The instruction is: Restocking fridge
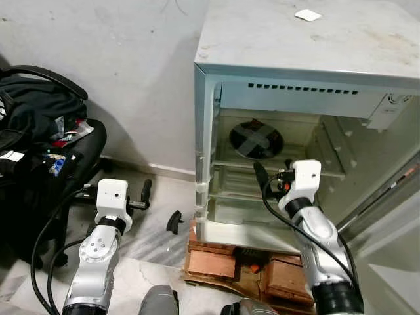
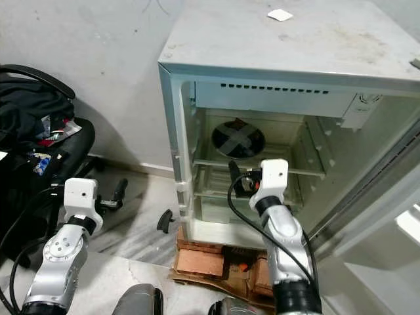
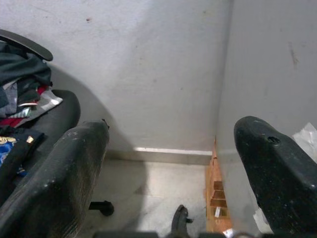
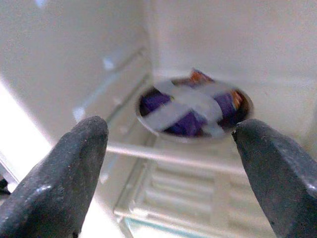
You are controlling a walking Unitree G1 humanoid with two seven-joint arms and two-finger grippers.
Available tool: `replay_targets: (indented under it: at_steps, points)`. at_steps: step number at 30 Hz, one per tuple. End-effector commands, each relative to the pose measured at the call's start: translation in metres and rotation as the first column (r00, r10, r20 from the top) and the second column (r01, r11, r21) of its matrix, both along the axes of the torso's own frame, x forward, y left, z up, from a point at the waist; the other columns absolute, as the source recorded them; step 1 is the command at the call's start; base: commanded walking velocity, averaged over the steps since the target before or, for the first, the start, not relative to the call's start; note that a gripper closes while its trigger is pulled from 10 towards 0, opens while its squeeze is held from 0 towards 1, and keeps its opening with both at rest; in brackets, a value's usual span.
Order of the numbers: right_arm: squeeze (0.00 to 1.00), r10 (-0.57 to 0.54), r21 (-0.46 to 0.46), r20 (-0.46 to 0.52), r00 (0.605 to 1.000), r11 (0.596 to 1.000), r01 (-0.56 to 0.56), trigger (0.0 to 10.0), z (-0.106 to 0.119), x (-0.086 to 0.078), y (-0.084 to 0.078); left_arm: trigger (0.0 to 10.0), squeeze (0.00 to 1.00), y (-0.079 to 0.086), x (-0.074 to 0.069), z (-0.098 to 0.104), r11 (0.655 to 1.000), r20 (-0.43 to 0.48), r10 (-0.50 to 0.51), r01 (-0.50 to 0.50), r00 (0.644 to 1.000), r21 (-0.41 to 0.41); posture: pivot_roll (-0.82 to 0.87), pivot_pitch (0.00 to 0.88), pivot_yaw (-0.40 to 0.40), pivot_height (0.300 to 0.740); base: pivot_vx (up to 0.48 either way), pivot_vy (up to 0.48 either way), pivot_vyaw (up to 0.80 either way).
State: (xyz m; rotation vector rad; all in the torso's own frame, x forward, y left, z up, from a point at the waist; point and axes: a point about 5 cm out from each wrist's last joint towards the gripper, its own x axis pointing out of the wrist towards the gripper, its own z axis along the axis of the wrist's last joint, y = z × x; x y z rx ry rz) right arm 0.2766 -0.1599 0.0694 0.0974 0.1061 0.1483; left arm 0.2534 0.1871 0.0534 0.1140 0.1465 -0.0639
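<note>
Right gripper (image 4: 171, 163) agape before fridge (image 1: 282, 72) bowl (image 4: 194, 106), perhaps purple packets.

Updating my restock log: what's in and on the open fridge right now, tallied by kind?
Taped bowl on the upper shelf: 1
White tag on the fridge top: 1
Right pincer, open, at the fridge opening: 1
Total: 3
</note>
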Motion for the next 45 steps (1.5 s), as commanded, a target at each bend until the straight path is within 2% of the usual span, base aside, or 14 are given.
replay_targets:
  at_steps: [1,4,7,12,15,20,24,31,34,36,37,41,44,45]
  points:
    - [0.0,-0.056,-0.02,-0.007,0.998,0.998,0.056,10.0,-0.002,-0.003,-0.003,10.0,0.0,-0.003,0.003,-0.002,1.0,0.0,0.006,-0.006,1.0,0.006,0.05,0.0,-0.001,0.74,-0.24,0.0,0.0]
    - [0.0,-0.13,-0.046,-0.013,0.991,0.991,0.129,10.0,-0.006,-0.011,-0.008,10.0,0.0,-0.004,0.005,-0.002,1.0,0.006,0.011,-0.011,1.0,0.0,0.05,0.0,0.004,0.74,-0.08,0.0,0.0]
    - [0.0,-0.202,-0.117,0.008,0.979,0.973,0.201,10.0,-0.008,-0.019,-0.016,10.0,0.0,-0.003,0.004,-0.002,1.0,0.006,0.009,-0.009,1.0,-0.001,0.04,0.0,0.01,0.74,-0.257,0.0,0.0]
    - [0.0,-0.202,-0.148,0.012,0.979,0.968,0.201,10.0,-0.01,-0.028,-0.023,10.0,0.0,-0.005,-0.001,-0.009,1.0,-0.023,-0.01,0.01,1.0,-0.006,0.02,0.0,0.014,0.74,-0.274,0.0,0.0]
    - [0.0,-0.208,-0.101,-0.034,0.978,0.974,0.203,10.0,-0.015,-0.034,-0.025,10.0,0.0,-0.012,-0.005,-0.017,0.999,-0.054,-0.041,0.04,0.998,-0.018,0.01,0.0,0.009,0.74,-0.295,0.0,0.0]
    - [0.0,-0.212,-0.113,-0.019,0.977,0.971,0.209,10.0,-0.012,-0.034,-0.028,10.0,0.0,-0.02,-0.004,-0.018,0.998,-0.054,-0.051,0.05,0.997,-0.034,0.0,0.0,0.005,0.74,-0.299,0.0,0.0]
    - [0.0,-0.213,-0.112,-0.014,0.977,0.971,0.21,10.0,-0.01,-0.032,-0.029,10.0,0.0,-0.023,-0.005,-0.025,0.995,-0.105,-0.07,0.061,0.992,-0.082,0.0,0.0,0.001,0.74,-0.374,0.0,0.0]
    - [0.0,-0.228,-0.088,0.009,0.974,0.97,0.228,10.0,-0.005,-0.029,-0.026,10.0,0.0,-0.024,0.0,-0.019,0.996,-0.066,-0.066,0.062,0.996,-0.057,0.0,0.0,0.001,0.74,-0.374,0.0,0.0]
    - [0.0,-0.231,-0.082,0.007,0.973,0.97,0.231,10.0,-0.005,-0.028,-0.026,10.0,0.0,-0.022,0.001,-0.02,0.996,-0.079,-0.056,0.051,0.995,-0.07,0.0,0.0,0.002,0.74,-0.354,0.0,0.0]
    - [0.0,-0.234,-0.08,0.005,0.972,0.969,0.234,10.0,-0.005,-0.028,-0.027,10.0,0.0,-0.024,-0.002,-0.024,0.991,-0.118,-0.062,0.046,0.991,-0.129,0.0,0.0,0.002,0.74,-0.337,0.0,0.0]
    - [0.0,-0.234,-0.078,0.003,0.972,0.969,0.234,10.0,-0.005,-0.027,-0.027,10.0,0.0,-0.033,-0.007,-0.035,0.974,-0.2,-0.115,0.072,0.973,-0.214,0.0,0.0,-0.005,0.74,0.0,0.0,0.0]
    - [0.0,-0.225,-0.079,0.009,0.974,0.971,0.225,10.0,-0.003,-0.026,-0.027,10.0,0.0,-0.043,-0.011,-0.048,0.948,-0.294,-0.192,0.098,0.936,-0.304,0.0,0.0,-0.015,0.74,0.0,0.0,0.0]
    - [0.0,-0.224,-0.079,0.016,0.975,0.971,0.224,10.0,0.0,-0.024,-0.028,10.0,0.0,-0.037,-0.008,-0.058,0.92,-0.372,-0.182,0.023,0.91,-0.392,0.0,0.0,-0.018,0.74,0.0,0.0,0.0]
    - [0.0,-0.225,-0.081,0.02,0.974,0.971,0.226,10.0,0.001,-0.022,-0.029,10.0,0.0,-0.031,-0.005,-0.062,0.906,-0.418,-0.154,-0.041,0.895,-0.421,-0.01,0.0,-0.017,0.74,0.0,0.0,0.0]
